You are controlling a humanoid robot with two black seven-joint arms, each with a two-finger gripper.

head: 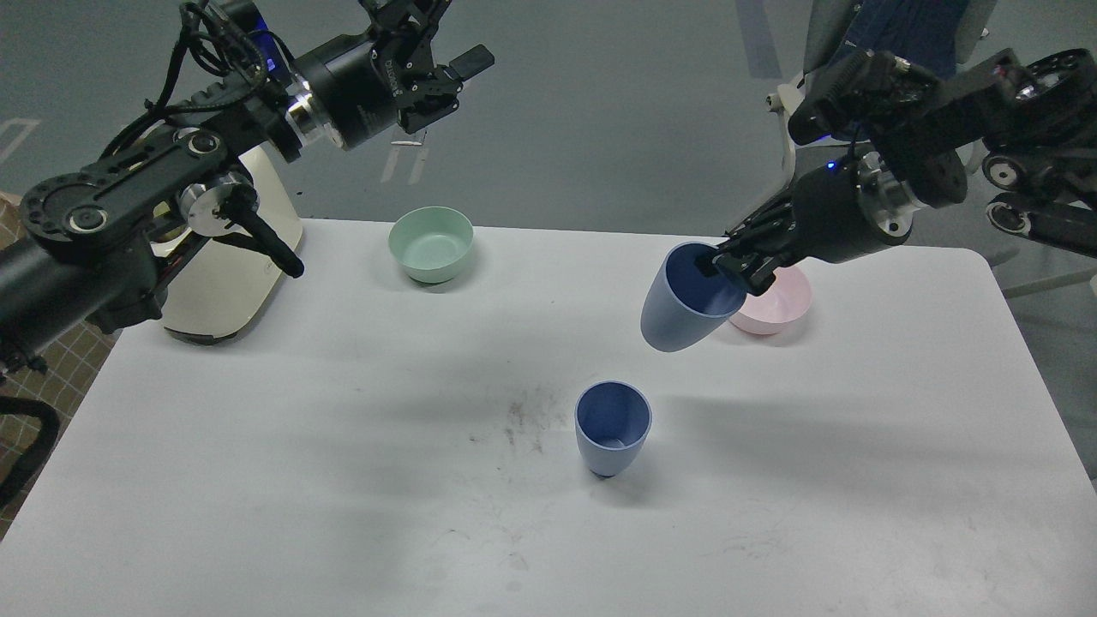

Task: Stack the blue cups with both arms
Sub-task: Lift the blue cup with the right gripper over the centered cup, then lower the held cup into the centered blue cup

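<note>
One blue cup [612, 428] stands upright on the white table [343, 480], a little right of centre. My right gripper [727, 266] is shut on the rim of the second blue cup [684, 302], one finger inside it. It holds that cup tilted in the air, above and to the right of the standing cup, in front of the pink bowl. My left gripper [446, 73] is raised high at the back left, beyond the table's far edge, open and empty.
A mint-green bowl [430, 244] sits at the back left of the table. A pink bowl [778, 302] sits at the back right, partly hidden by the held cup. A cream appliance [227, 283] stands at the left edge. A chair with a blue jacket [900, 34] stands behind the table.
</note>
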